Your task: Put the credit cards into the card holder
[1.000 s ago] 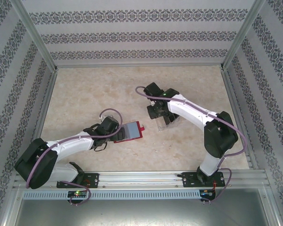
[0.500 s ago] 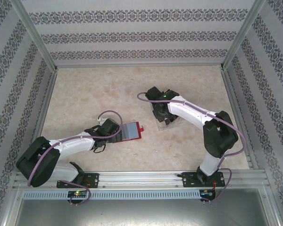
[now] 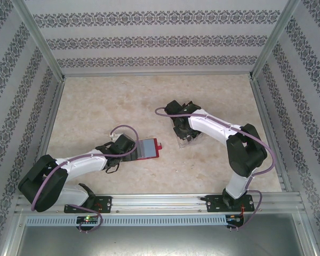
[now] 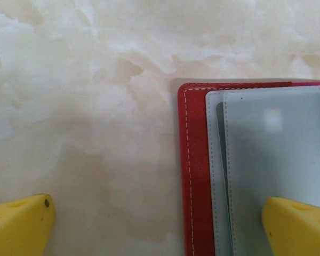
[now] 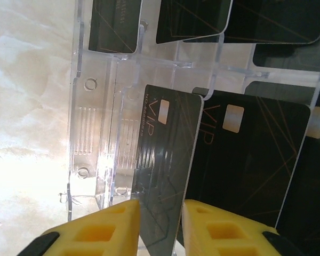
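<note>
Credit cards [image 5: 256, 160] stand in the clear rack [image 5: 93, 133], right of centre on the counter [image 3: 106, 101]. The tilted card [image 5: 168, 138] has its lower end between the fingers of the right end effector [image 5: 161, 216]. Jaws are narrow and astride it; cannot tell whether they bite.

Judgement: clamp squarely on both faces, then lift straight along the slot so neither the neighbours nor the rack get dragged.

Opened flat, the card holder [image 3: 148, 148] lies well apart to the left. Left end effector [image 4: 157, 213] is spread wide and empty, one finger over the holder's grey inside.
</note>
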Robot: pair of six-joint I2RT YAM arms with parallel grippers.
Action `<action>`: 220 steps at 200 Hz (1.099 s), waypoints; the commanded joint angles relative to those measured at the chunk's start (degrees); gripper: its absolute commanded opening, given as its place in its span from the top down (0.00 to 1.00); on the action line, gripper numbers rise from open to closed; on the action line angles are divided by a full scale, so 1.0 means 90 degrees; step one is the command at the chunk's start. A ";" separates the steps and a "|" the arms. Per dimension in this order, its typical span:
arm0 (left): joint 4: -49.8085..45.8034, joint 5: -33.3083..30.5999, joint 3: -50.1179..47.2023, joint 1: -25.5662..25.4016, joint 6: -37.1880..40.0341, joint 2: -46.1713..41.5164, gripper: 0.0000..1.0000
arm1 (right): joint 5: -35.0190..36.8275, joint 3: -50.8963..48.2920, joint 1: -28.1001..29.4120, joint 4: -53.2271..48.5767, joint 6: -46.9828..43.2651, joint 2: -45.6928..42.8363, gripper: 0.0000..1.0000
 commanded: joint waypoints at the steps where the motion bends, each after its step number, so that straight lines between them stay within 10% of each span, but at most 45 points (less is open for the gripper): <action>1: -0.0341 -0.0147 -0.0001 -0.0050 -0.0024 -0.0031 0.00 | 0.0009 -0.0099 -0.0082 0.0015 0.0014 0.0091 0.75; 107: -0.0297 -0.0128 -0.0007 -0.0050 -0.0014 -0.0069 0.00 | -0.0307 -0.0031 -0.0239 0.0040 -0.0011 0.0100 1.00; 220: -0.0773 -0.0386 0.0174 -0.0030 0.0105 -0.0305 0.00 | -0.2069 0.0281 -0.0317 0.0605 0.0619 -0.1337 1.00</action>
